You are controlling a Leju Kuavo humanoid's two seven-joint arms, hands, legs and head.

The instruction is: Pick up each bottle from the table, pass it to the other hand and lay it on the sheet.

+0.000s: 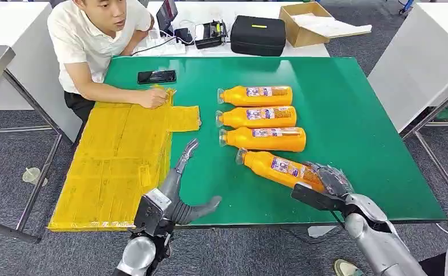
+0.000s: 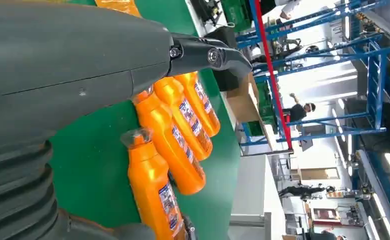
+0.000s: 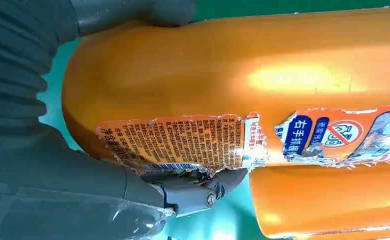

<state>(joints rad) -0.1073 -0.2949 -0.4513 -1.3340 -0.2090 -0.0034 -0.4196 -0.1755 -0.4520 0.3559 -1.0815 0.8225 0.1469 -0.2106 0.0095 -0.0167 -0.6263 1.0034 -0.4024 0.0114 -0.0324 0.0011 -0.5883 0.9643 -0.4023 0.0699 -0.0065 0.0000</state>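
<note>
Here the right hand (image 1: 329, 181) is wrapped around the base of the nearest bottle (image 1: 276, 168), lying tilted on the counter (image 1: 353, 115). The grasp should be firmed before lifting toward the open, empty left hand (image 1: 178, 192).

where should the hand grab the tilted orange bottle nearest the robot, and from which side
Best at the wide base end of the tilted bottle, approached from the robot's right. It lies on its side with the cap pointing toward the sheet, so the base faces the right hand, whose fingers already wrap it. The next bottle lies close on its far side.
</note>
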